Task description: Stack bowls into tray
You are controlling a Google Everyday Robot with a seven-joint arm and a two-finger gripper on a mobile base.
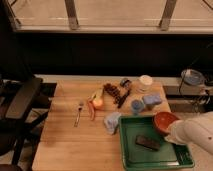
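The red bowl (164,121) sits at the far right corner of the green tray (131,159), seemingly over the tray's rim, though I can't tell from this angle whether it rests on the floor or is lifted clear. My gripper (170,135) is at the bowl's near right edge, at the end of the white arm (196,132) that reaches in from the lower right. The arm's wrist covers it, so I cannot tell how wide the claw stands or whether it actually grips the bowl. Inside the tray a dark flat object (147,142) lies near the middle, apart from the bowl, with bare green floor in front of it and to its left. The tray's right and near edges run close to the edge of the view, and the arm is cut off there. Just beyond the tray's far rim stand a small blue bowl (136,106) and a pale blue block (152,100), with a white cup (145,81) farther back. A crumpled light blue cloth (112,122) touches the tray's left corner. Mid-table, an apple (98,103), a fork (78,112) and a dark brown cluster (115,93) I can't identify. The left and near parts of the wooden table (65,145) are bare.
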